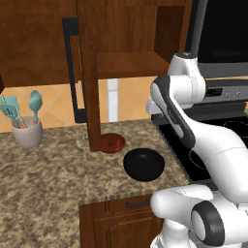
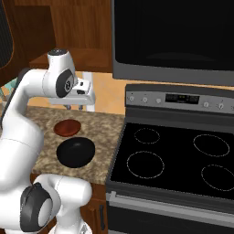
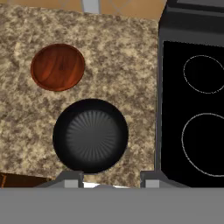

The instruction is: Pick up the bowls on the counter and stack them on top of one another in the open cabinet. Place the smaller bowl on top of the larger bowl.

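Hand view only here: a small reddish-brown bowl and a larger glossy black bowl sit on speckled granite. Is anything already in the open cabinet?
Observer: No. The dark brown wooden cabinet's shelf is bare.
Operator: Anything else on the counter?
Observer: A white utensil cup holding teal utensils stands at the far left of the granite counter, apart from the bowls.
Operator: How high is the gripper?
Observer: The gripper hangs well above the reddish-brown bowl and black bowl.

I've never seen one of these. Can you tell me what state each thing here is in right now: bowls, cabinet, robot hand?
Larger bowl: upright, empty, on the counter.
Smaller bowl: upright, empty, on the counter, apart from the black one.
Open cabinet: door open, shelf bare.
Gripper: above the counter, holding nothing, fingers spread.
Utensil cup: upright, holding teal utensils.
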{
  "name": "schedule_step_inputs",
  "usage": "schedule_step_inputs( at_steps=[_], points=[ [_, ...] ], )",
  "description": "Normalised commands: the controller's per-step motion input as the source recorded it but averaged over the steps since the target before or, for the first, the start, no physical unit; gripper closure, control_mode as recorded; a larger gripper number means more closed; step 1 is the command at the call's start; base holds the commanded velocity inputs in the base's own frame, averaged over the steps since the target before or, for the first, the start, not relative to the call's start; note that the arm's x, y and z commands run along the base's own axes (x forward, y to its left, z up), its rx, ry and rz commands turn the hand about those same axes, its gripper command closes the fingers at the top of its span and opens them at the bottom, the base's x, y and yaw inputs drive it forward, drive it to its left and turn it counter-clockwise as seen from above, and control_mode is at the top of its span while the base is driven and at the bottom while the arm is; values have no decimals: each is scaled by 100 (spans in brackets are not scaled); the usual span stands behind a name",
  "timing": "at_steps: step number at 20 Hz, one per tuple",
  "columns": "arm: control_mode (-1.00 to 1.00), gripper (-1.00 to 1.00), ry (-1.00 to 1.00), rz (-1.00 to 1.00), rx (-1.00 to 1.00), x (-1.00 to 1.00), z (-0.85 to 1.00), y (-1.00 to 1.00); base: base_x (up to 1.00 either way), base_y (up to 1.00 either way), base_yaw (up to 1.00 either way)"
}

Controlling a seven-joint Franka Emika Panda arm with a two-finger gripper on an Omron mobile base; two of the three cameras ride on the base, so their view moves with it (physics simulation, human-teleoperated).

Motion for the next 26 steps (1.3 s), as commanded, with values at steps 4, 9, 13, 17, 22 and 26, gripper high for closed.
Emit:
schedule_step_inputs(
  at_steps=[4,9,13,17,22,26],
  points=[
    [-100,-100,-2,0,0,-8,-6,14,0,0,0],
    [-100,-100,0,0,0,4,-81,88,0,0,0],
    [-100,-100,1,3,2,7,-68,50,0,0,0],
    [-100,-100,9,0,0,72,-34,29,0,0,0],
    [-100,-100,17,0,0,90,-35,0,0,0,0],
    [-100,-100,11,1,1,56,-33,0,0,0,0]
  ],
)
